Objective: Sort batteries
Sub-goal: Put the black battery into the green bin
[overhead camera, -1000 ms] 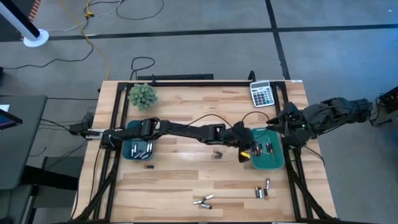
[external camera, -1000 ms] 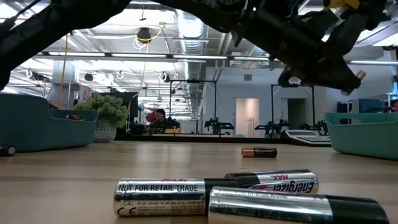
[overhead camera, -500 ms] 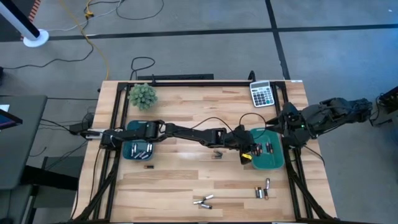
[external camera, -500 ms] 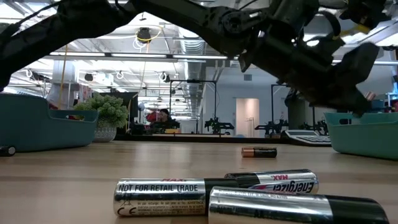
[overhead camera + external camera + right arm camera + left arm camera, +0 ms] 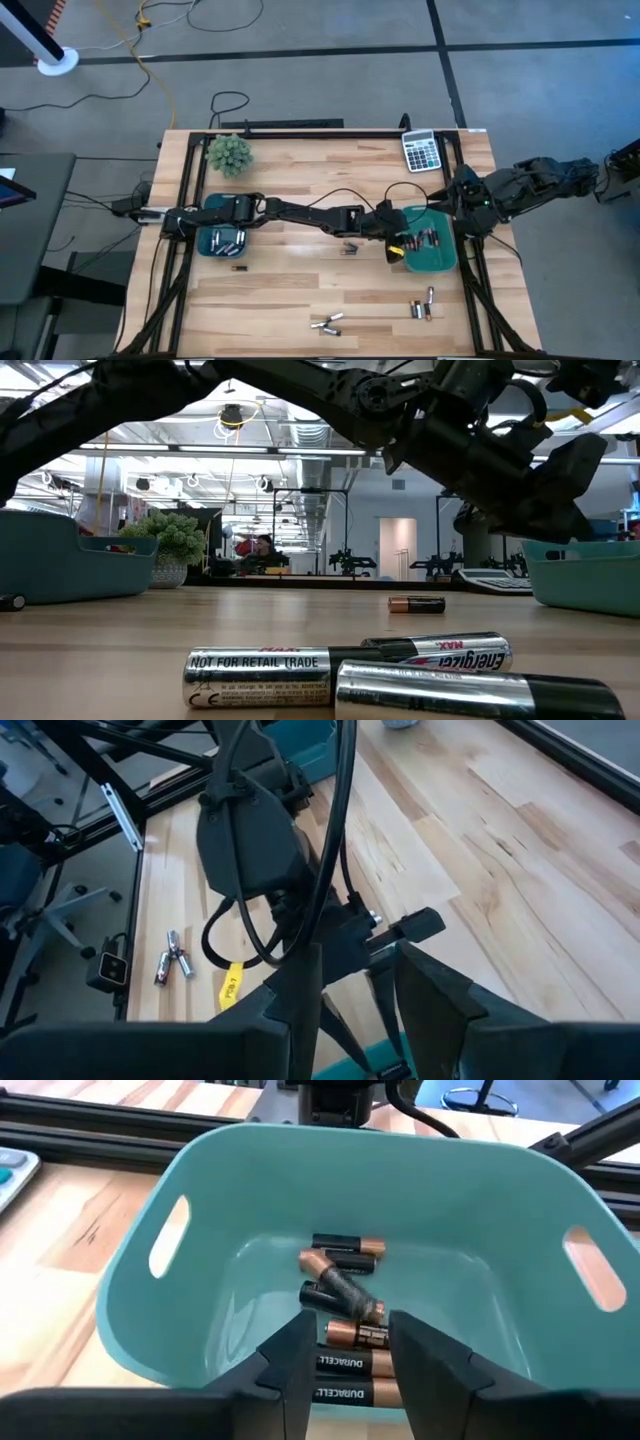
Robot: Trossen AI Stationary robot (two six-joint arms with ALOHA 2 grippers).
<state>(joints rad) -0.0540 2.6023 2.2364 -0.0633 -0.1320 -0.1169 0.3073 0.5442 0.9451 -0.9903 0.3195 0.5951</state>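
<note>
The right teal bin (image 5: 432,252) holds several dark, coppery batteries (image 5: 345,1285). My left arm reaches across the table, and my left gripper (image 5: 394,246) hangs open over that bin's left rim (image 5: 350,1342), empty, with the bin's batteries showing through its gap. The left teal bin (image 5: 220,241) holds silvery batteries. Loose batteries lie on the table in the middle (image 5: 348,247), beside the left bin (image 5: 240,267) and along the near edge (image 5: 325,323) (image 5: 423,306). My right gripper (image 5: 447,198) waits open at the right bin's far side (image 5: 355,982).
A grey calculator (image 5: 422,151) sits at the far right corner and a small potted plant (image 5: 230,153) at the far left. Black frame rails run along the table's edges. In the low view, silvery batteries (image 5: 260,675) lie close up and a coppery one (image 5: 417,604) farther off.
My left gripper has come down toward the right bin. A coppery battery end that showed at its fingertips in the low view no longer shows there. The bin's batteries now lie in a longer row.
</note>
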